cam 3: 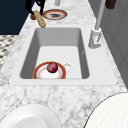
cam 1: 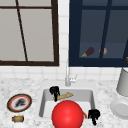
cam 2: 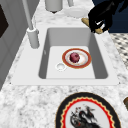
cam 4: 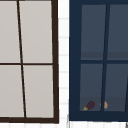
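My left hand (cam 1: 54, 91) hangs high over the front of the sink (cam 1: 43, 105) with its fingers curled round a long tan bread stick (cam 1: 64, 95). That hand (cam 2: 105, 13) and bread stick (cam 2: 85, 21) are seen at the top right of the left side view, and again, hand (cam 3: 32, 5) and bread stick (cam 3: 40, 19), at the top left of the right side view. My right hand (cam 1: 93, 115) floats at the sink's front right corner. A big bright red ball (cam 1: 67, 115) covers the sink's front.
An orange-rimmed plate (cam 2: 85, 63) with a dark red fruit (cam 2: 74, 57) lies in the sink. A faucet (cam 1: 67, 77) stands behind. A patterned plate (cam 1: 19, 102) and a small brown item (cam 1: 18, 118) sit left; a white plate (cam 1: 120, 108) and grey pot (cam 1: 123, 82) sit right.
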